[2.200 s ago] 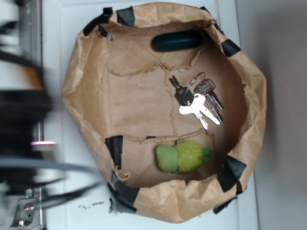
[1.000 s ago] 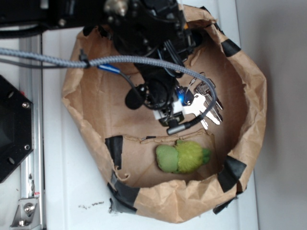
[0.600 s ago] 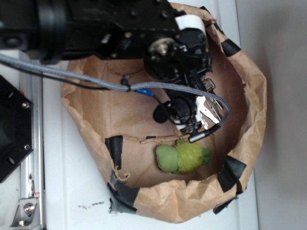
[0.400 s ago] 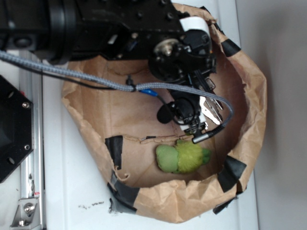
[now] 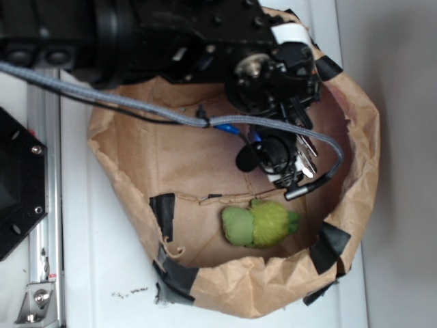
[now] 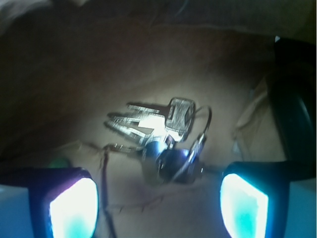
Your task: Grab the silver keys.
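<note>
Keys (image 6: 161,136) are being framed by the wrist camera slightly below centre, lying flat on the brown paper floor of the paper-lined bin (image 5: 123,171). From the exterior view only a sliver of the silver keys (image 5: 308,156) is being shown, at about 2 o'clock within the bin, with the rest being covered by the arm. The end effector (image 6: 158,203) is being held wide apart, its two lit fingertips (image 6: 74,208) being seen at 7 and 5 o'clock of the wrist picture, and nothing is being gripped between them. Whether the pads are being rested on the paper or held above it cannot be told.

The approach is judged to be nearly done, with the close not yet begun. For a good grasp, the jaws are best being lowered straight down so that the dark key head and wire ring, now sitting between the fingertips, are being straddled and not the fanned blades pointing to 10 o'clock. Thin flat metal is judged likely to be slipped over, so the pads should be pressed lightly against the paper before being shut. Care is being called for around the loose paper creases, which could be pinched along with the ring.

A green plush toy (image 5: 259,224) is lying at 6 o'clock of the bin, well apart from the keys, and is not being endangered. The bin itself is resting on a white worktop (image 5: 89,273).
</note>
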